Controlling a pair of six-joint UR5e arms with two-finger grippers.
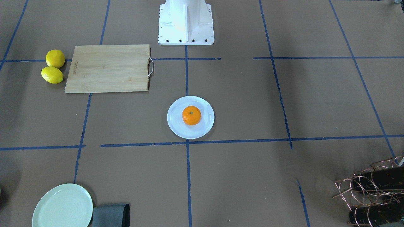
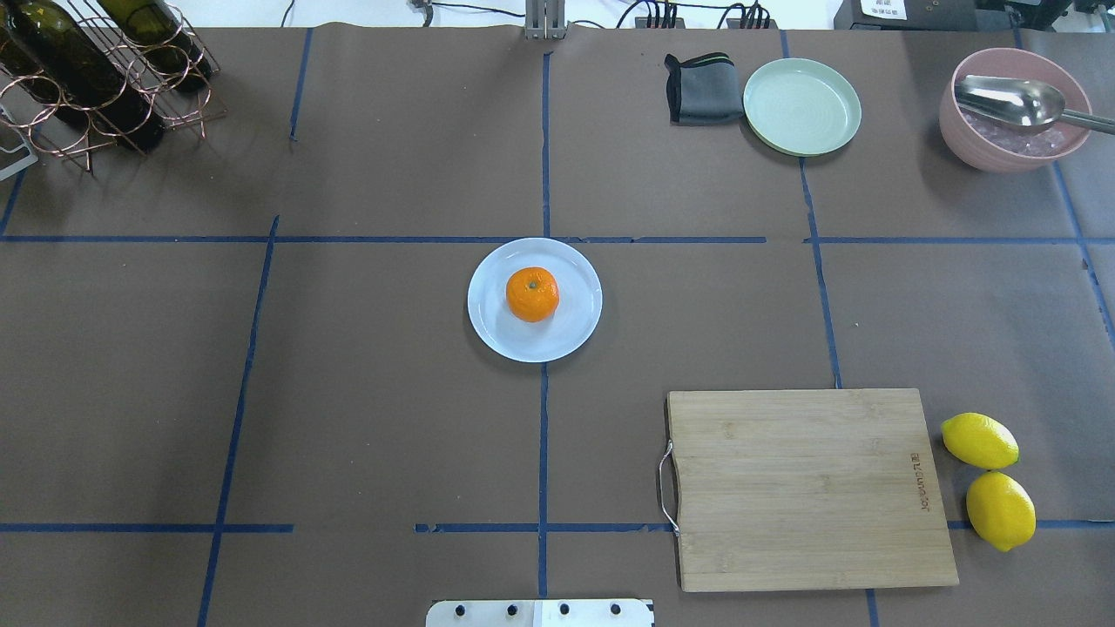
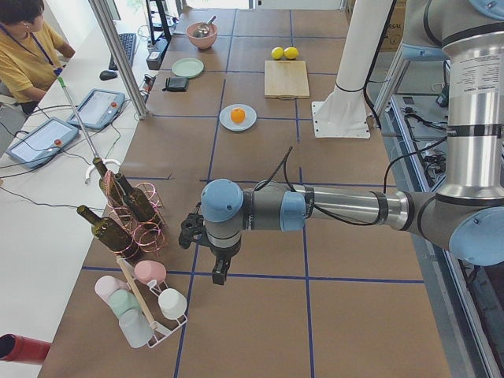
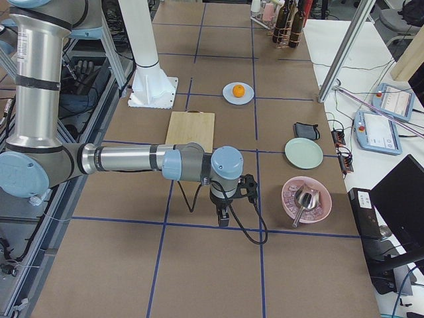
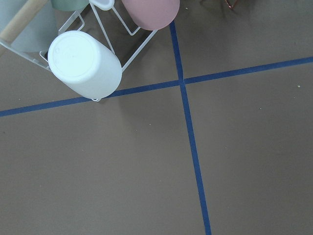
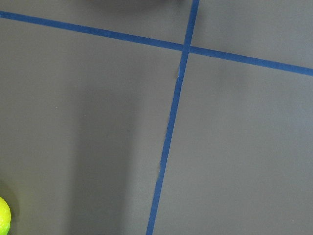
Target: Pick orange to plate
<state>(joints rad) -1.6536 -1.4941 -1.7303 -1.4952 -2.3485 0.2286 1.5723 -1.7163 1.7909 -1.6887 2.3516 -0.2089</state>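
Observation:
The orange (image 2: 532, 294) sits stem dimple up in the middle of the pale bluish-white plate (image 2: 496, 335), near the table's centre; both also show in the front view, orange (image 1: 191, 115) on plate (image 1: 176, 127). Neither arm is near them. My left gripper (image 3: 219, 272) hangs over bare table at the left end, beside the cup rack. My right gripper (image 4: 224, 218) hangs over the right end, near the pink bowl. Both grippers show only in the side views, so I cannot tell whether they are open or shut. The wrist views show no fingers.
A wooden cutting board (image 2: 810, 488) lies right of centre with two lemons (image 2: 989, 479) beside it. Along the far edge stand a mint-green plate (image 2: 801, 106), a grey cloth (image 2: 701, 87), a pink bowl with a spoon (image 2: 1010, 109) and a wine rack (image 2: 96, 74). A cup rack (image 3: 146, 303) stands at the left end.

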